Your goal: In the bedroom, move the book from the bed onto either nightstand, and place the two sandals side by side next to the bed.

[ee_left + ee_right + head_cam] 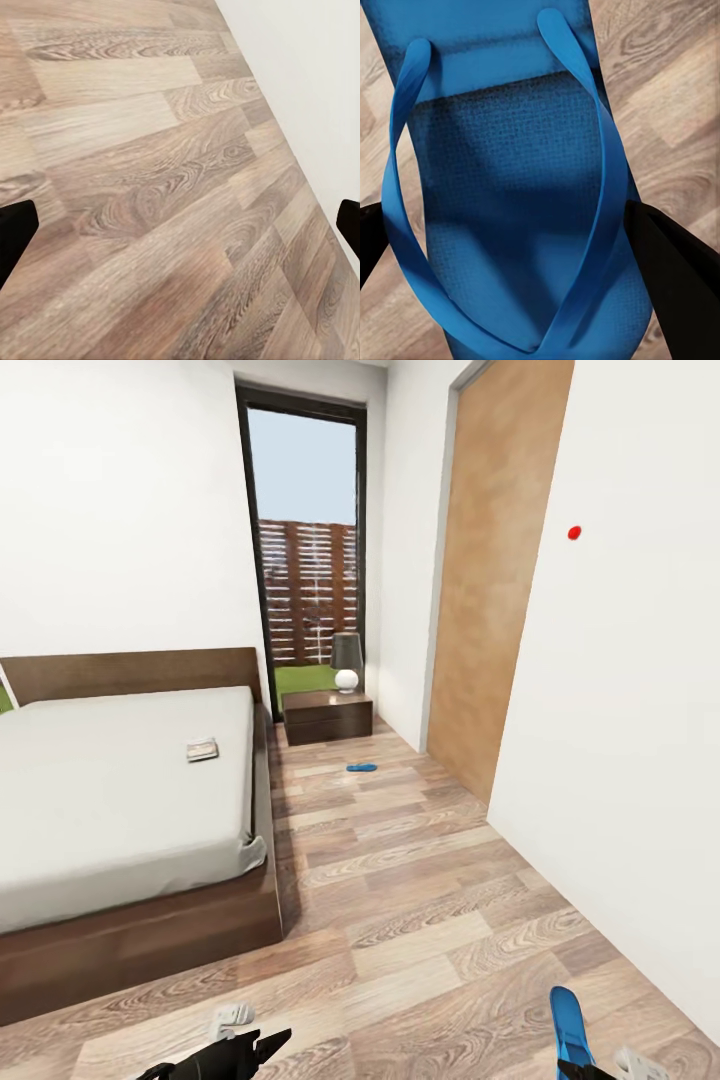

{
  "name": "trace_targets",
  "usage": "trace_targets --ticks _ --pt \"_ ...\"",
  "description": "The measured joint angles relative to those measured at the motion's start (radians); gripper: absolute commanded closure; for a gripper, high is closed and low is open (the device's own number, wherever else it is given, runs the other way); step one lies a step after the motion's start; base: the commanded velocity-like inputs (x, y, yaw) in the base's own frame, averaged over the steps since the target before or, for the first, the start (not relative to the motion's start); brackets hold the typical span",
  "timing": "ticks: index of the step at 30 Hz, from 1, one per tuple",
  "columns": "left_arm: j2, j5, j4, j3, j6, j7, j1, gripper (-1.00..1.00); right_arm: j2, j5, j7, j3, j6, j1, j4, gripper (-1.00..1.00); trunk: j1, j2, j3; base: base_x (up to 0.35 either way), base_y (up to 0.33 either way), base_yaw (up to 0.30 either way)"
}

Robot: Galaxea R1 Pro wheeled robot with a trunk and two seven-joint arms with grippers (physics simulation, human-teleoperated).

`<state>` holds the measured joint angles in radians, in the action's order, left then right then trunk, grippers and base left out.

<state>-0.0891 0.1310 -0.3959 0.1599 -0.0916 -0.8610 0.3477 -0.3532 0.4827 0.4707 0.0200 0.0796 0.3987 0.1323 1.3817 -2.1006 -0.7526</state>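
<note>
Bedroom, mid-errand: the robot faces down the aisle between the bed [130, 800] and the white wall, one blue sandal [572, 1032] carried low in its right gripper [540, 247]. In the right wrist view the two dark fingers [675, 277] sit against either side of the sandal's strap, strap side toward the camera, pinching it across its width, a hold that seems meant to keep the shoe flat for setting down on the planks.

The second sandal [361, 767] lies on the wood floor [420, 900] well ahead, near the nightstand [328, 717] by the tall window [305, 540]. It marks the likely drop spot, since the pair must end side by side next to the bed.

The book [202, 750] rests untouched on the grey mattress, close to the edge nearest the aisle and within an easy reach of that same nightstand, whose top already carries a small lamp [346, 662].

The left gripper [180, 225] hangs free over bare floor, its fingers spread wide and holding nothing, presumably kept ready for the book. The tan sliding door [495, 560] stands at the right.
</note>
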Motion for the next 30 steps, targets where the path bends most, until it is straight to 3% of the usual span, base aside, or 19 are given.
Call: trace_targets --ticks 18,22,24,25,26,28,29,30 --pt "0.0 -0.001 0.034 0.001 0.002 0.01 0.0 -1.0 0.001 -0.002 -0.001 -0.001 0.0 0.0 -0.003 1.0 0.0 0.0 -0.023 0.0 0.0 -0.002" --pt "0.002 -0.002 0.034 -0.001 0.005 0.102 0.0 -1.0 0.001 -0.002 0.001 -0.002 0.005 0.0 -0.005 1.0 0.0 0.0 -0.029 0.0 0.0 0.0" --pt "0.016 -0.003 0.034 -0.002 0.017 0.209 0.0 -1.0 0.001 -0.003 0.002 -0.003 0.009 -0.001 -0.007 1.0 0.0 0.0 -0.032 0.0 0.0 0.0" --pt "0.032 -0.004 0.034 -0.003 0.031 0.292 0.0 -1.0 0.006 -0.004 0.003 -0.006 0.009 -0.001 -0.011 1.0 0.0 0.0 -0.034 0.0 0.0 0.0" --pt "0.039 -0.004 0.034 -0.003 0.036 0.32 0.0 -1.0 0.01 -0.004 0.003 -0.005 0.007 -0.001 -0.012 1.0 0.0 0.0 -0.035 0.0 0.0 0.0" --pt "0.057 -0.006 0.034 -0.005 0.047 0.398 0.0 -1.0 0.034 -0.006 0.002 -0.007 0.004 -0.002 -0.013 1.0 0.0 0.0 -0.038 0.0 0.0 0.0" --pt "0.071 -0.011 0.034 -0.007 0.052 0.462 0.0 -1.0 0.059 -0.011 0.0 -0.009 0.002 -0.002 -0.015 1.0 0.0 0.0 -0.039 0.0 0.0 0.0" --pt "0.074 -0.013 0.034 -0.008 0.054 0.483 0.0 -1.0 0.068 -0.015 -0.001 -0.008 0.001 -0.002 -0.015 1.0 0.0 0.0 -0.041 0.0 0.0 0.0"
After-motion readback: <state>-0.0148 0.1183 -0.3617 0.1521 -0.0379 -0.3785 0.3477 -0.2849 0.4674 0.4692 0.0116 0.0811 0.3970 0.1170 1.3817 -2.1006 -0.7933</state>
